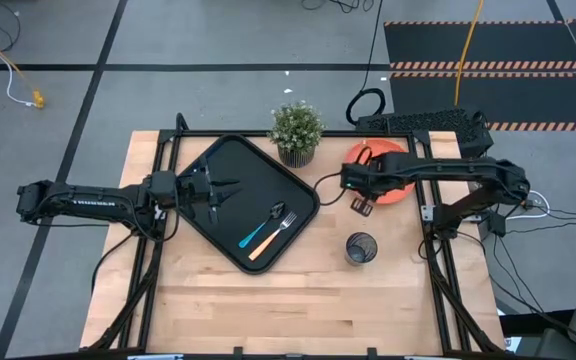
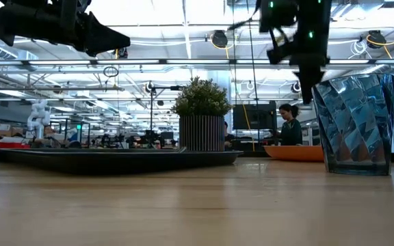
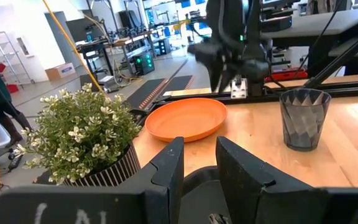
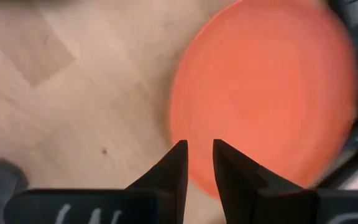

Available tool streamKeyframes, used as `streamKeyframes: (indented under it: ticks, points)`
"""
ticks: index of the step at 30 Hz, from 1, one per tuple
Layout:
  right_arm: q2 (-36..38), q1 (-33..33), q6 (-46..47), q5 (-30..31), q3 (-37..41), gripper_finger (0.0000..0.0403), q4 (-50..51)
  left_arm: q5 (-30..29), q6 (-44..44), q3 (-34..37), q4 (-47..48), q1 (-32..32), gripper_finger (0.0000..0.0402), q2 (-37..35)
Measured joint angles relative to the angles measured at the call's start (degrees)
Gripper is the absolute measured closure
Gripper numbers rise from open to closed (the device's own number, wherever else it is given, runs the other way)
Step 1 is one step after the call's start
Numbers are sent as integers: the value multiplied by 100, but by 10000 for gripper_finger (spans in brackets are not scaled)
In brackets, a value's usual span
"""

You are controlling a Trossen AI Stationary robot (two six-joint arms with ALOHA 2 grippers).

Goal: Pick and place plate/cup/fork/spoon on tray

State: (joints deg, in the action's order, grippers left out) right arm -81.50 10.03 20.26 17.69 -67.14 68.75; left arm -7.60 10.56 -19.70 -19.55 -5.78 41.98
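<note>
On the black tray (image 1: 230,170), which sits turned at an angle on the wooden worktop (image 1: 298,300), one fork (image 1: 276,236) and one spoon (image 1: 263,226) lie side by side, long axes parallel and slanting, the fork's tines and the spoon's dark bowl toward the potted plant (image 1: 296,131), the orange and blue handles toward the tray's near corner. One orange plate (image 1: 396,188) lies flat on the worktop beside the plant, partly covered in the high view by the right arm; in the right wrist view its far edge is cut off and blurred. One grey cup (image 1: 361,248) stands upright on the worktop, near the plate but apart, outside the tray. The right gripper (image 4: 199,163) hangs over the plate's rim, fingers a narrow gap apart with nothing between them. The left gripper (image 3: 199,163) hovers above the tray's left end, fingers likewise slightly parted and empty. In the low view the tray's contents are hidden behind its rim, and a person (image 2: 291,126) shows far behind
</note>
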Motion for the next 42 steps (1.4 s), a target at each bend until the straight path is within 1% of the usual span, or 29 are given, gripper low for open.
streamKeyframes:
  ticks: [3, 6, 13, 16, 24, 30, 36, 40, 42]
  points:
    - [-42, 136, -227, -4, 461, 335, -322, 0, 8, 0, 4, -38, 305, 0]
    - [-52, 389, -395, -155, 823, 335, -660, 1, -9, 0, 43, -97, 305, 0]
    - [-56, 773, -817, -331, 1422, 335, -1493, 2, -14, 0, 210, -230, 305, 0]
    - [-53, 858, -902, -570, 1617, 335, -1809, 1, -14, 0, 336, -296, 305, 0]
    - [-54, 908, -899, -600, 1857, 335, -2348, 1, -19, 0, 355, -422, 305, 0]
    - [-54, 908, -615, -736, 2137, 335, -2645, 2, -56, 0, 470, -437, 305, 2]
    - [-54, 986, -667, -745, 2330, 333, -2861, 2, -61, 0, 459, -439, 305, 0]
    - [-54, 989, -769, -728, 2470, 325, -2993, 2, -58, 0, 459, -439, 305, 0]
    - [-51, 989, -814, -614, 2571, 322, -3151, 2, -58, 0, 457, -439, 305, 0]
